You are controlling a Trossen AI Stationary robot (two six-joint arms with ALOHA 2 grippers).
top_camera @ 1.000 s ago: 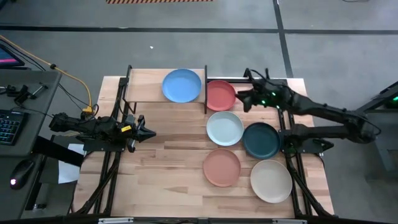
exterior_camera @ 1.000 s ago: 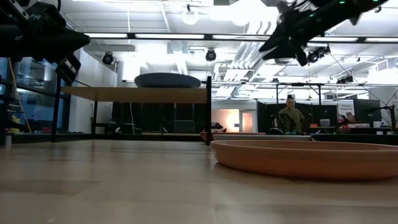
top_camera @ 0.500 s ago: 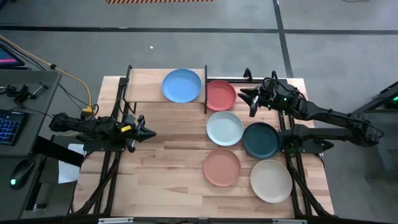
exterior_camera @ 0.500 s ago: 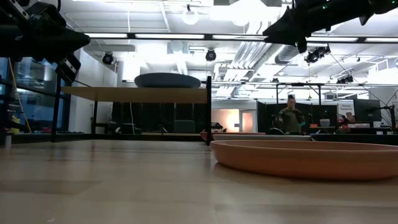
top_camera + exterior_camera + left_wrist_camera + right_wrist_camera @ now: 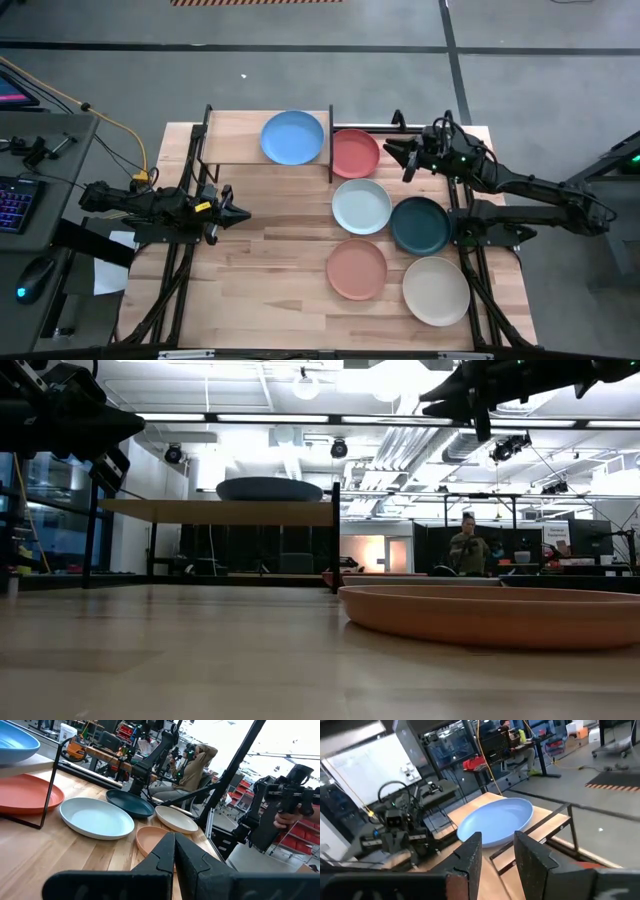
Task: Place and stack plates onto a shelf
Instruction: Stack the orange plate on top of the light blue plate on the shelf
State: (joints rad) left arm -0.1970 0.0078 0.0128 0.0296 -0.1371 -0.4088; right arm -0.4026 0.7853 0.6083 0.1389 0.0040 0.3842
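The sky blue plate [image 5: 292,137] rests on the right half of the small wooden shelf [image 5: 235,138]. On the tabletop lie the red plate [image 5: 354,153] beside the shelf's right post, the mint-white plate [image 5: 361,206], the dark teal plate [image 5: 420,225], the salmon plate [image 5: 356,269] and the cream plate [image 5: 436,291]. My right gripper [image 5: 395,157] hovers open just right of the red plate, high above the table [image 5: 430,400]; its wrist view looks at the blue plate [image 5: 495,822]. My left gripper [image 5: 243,212] waits shut near the table's left side, left of the plates.
The shelf's left half [image 5: 228,135] is bare wood. Black frame posts [image 5: 331,145] stand between the shelf and the red plate. Bare tabletop lies in the middle [image 5: 275,235]. A person [image 5: 466,550] stands in the room far behind the table.
My right gripper has risen and tipped from slanting down to nearly level. The plates and the left arm have stayed put.
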